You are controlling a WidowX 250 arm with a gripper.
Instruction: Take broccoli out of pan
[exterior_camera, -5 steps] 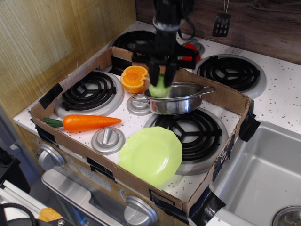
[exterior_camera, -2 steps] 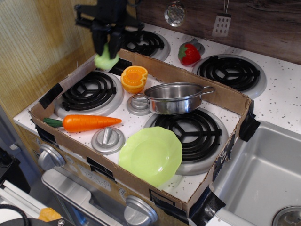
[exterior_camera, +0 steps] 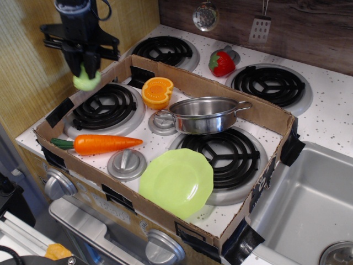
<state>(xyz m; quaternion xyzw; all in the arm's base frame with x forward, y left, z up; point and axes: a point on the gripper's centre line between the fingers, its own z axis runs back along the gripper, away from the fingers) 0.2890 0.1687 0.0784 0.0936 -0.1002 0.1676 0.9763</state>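
My gripper (exterior_camera: 86, 70) is shut on the pale-green broccoli (exterior_camera: 87, 80) and holds it in the air over the left wall of the cardboard box, above the far-left burner. The shiny steel pan (exterior_camera: 204, 114) stands on the stove in the middle of the box, well to the right of the gripper, and nothing shows inside it from this angle.
The cardboard box (exterior_camera: 267, 113) rings the stove top. Inside it are an orange half (exterior_camera: 157, 91), a carrot (exterior_camera: 102, 143), a lime-green plate (exterior_camera: 176, 181) and grey knobs (exterior_camera: 127, 163). A strawberry (exterior_camera: 222, 63) sits behind the box. A sink (exterior_camera: 309, 204) is at right.
The gripper lifted the broccoli out of the pan, then carried it left and slightly lower, from above the box's back-left corner to over its left wall.
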